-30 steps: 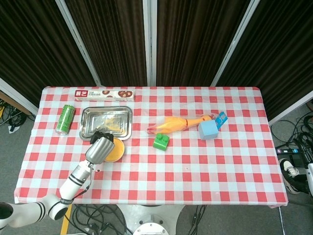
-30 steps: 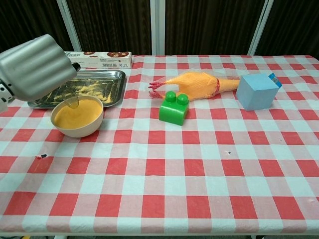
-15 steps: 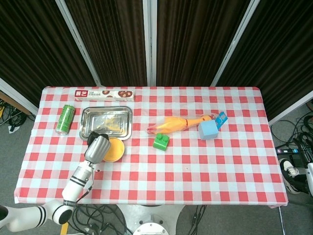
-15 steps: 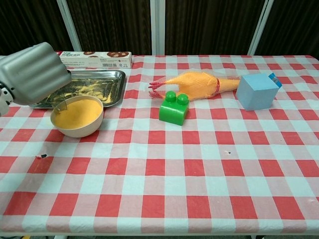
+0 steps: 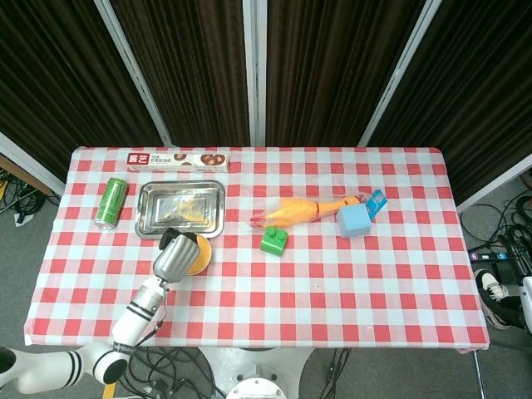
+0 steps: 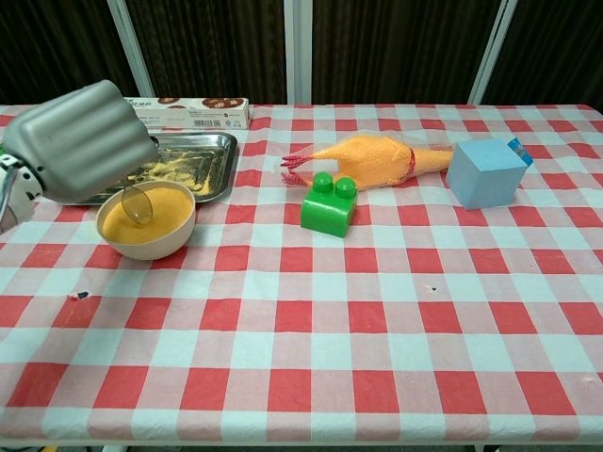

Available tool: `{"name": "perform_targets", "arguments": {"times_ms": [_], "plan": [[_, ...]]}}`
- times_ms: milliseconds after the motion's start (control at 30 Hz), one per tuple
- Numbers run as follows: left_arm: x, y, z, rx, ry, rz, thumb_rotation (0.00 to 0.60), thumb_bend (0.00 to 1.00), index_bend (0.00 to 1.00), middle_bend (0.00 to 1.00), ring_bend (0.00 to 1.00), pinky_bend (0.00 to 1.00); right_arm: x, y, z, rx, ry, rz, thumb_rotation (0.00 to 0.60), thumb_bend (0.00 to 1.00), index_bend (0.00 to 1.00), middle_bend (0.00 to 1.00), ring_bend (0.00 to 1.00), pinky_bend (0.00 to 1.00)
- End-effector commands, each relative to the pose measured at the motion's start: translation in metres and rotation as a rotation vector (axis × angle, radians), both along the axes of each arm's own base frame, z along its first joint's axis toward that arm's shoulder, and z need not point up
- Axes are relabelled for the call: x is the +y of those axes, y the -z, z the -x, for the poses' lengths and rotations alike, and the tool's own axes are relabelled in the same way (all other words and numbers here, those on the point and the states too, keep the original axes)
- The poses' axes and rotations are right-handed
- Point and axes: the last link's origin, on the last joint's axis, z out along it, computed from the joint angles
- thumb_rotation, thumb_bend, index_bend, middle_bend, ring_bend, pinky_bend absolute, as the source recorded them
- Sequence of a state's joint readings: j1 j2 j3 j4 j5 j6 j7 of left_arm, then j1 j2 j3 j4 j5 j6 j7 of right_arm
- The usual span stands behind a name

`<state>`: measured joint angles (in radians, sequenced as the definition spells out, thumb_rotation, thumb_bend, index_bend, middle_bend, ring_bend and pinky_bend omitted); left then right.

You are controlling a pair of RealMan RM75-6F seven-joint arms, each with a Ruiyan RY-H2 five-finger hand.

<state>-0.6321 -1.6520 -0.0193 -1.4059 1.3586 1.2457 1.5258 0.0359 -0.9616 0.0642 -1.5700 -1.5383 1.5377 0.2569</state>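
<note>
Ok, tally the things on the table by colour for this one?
Green: 2, can and block
Blue: 1, cube
Orange: 2, rubber chicken and bowl of powder
Silver: 1, tray
Red and white: 1, box
Total: 7

Long cookie box (image 5: pixel 178 158), upper left of the head view at the table's far edge: red label patch at its left end carries two white Chinese characters, too small to read. Remaining print illegible.

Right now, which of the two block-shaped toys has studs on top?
The green block, in front of the rubber chicken; the light blue cube has plain flat faces.
</note>
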Motion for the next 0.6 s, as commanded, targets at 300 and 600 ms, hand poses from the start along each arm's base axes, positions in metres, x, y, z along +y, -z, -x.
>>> {"name": "perform_targets", "arguments": {"times_ms": [300, 600], "plan": [[0.016, -0.003, 0.008, 0.081, -0.032, -0.098, 0.600, 0.50, 0.74, 0.93, 0.90, 0.95, 0.001, 0.000, 0.000, -0.005, -0.003, 0.003, 0.600, 0.17, 0.00, 0.12, 0.00, 0.04], [0.009, -0.022, -0.006, 0.001, -0.071, -0.104, 0.600, 0.50, 0.74, 0.93, 0.90, 0.95, 0.004, -0.001, 0.000, -0.006, -0.008, 0.008, 0.600, 0.17, 0.00, 0.12, 0.00, 0.04]]}}
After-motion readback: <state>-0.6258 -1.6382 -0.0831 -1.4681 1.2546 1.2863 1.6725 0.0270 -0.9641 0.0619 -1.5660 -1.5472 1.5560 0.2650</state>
